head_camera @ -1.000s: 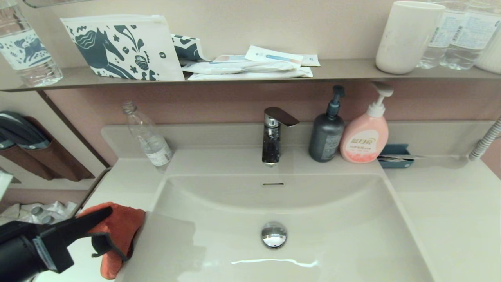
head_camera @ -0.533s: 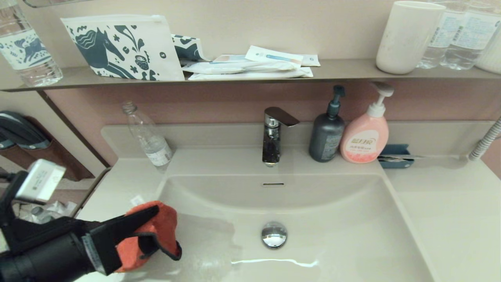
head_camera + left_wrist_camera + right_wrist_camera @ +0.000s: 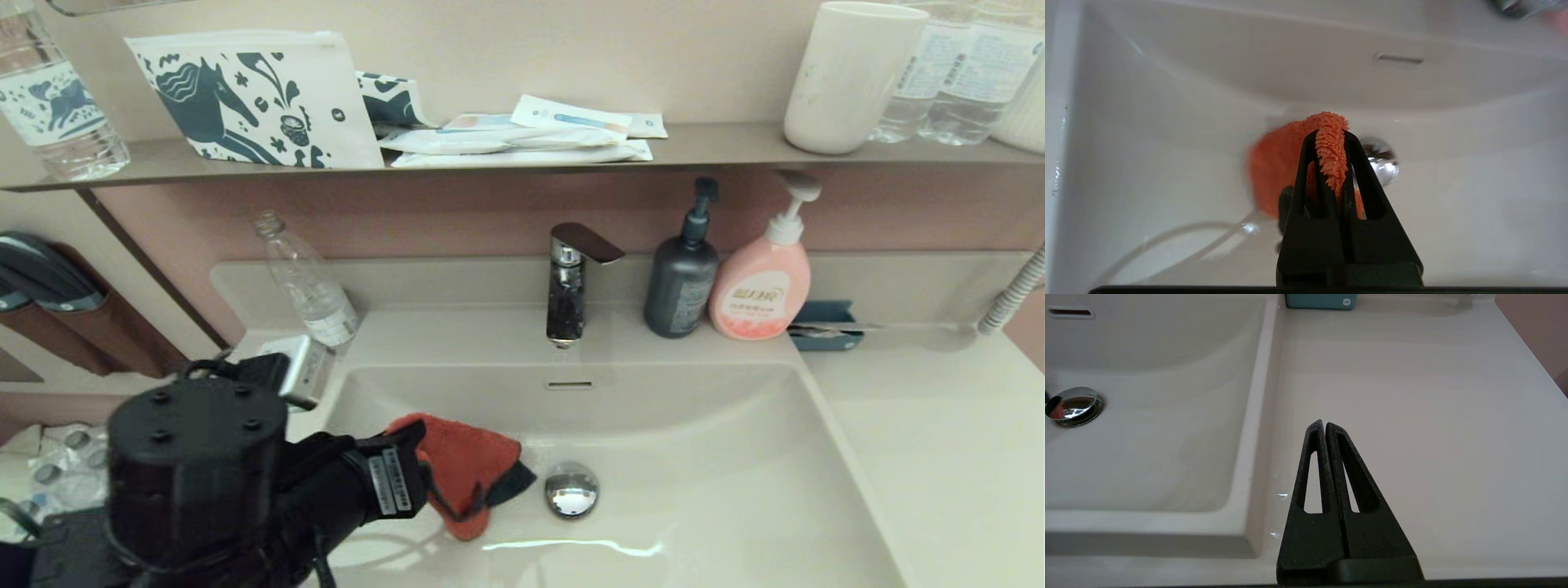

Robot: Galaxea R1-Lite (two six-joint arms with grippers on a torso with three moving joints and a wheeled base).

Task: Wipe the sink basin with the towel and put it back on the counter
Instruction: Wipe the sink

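The orange-red towel (image 3: 461, 465) hangs down in the off-white sink basin (image 3: 718, 457), just left of the chrome drain stopper (image 3: 571, 488). My left gripper (image 3: 424, 469) is shut on the towel's upper fold and reaches into the basin from the left. In the left wrist view, the towel (image 3: 1331, 151) is pinched between the black fingers of the left gripper (image 3: 1330, 136), with the stopper (image 3: 1382, 161) right behind it. My right gripper (image 3: 1324, 425) is shut on nothing and hovers over the counter (image 3: 1412, 396) to the right of the basin; it is out of the head view.
The faucet (image 3: 571, 282) stands behind the basin, with an overflow slot (image 3: 569, 384) below it. A dark pump bottle (image 3: 682, 278), a pink pump bottle (image 3: 763, 278) and a teal box (image 3: 823, 325) line the back right. A clear bottle (image 3: 310, 286) leans at the back left.
My left arm has swung right from the counter's left edge into the basin, carrying the towel from beside the rim to next to the drain stopper.
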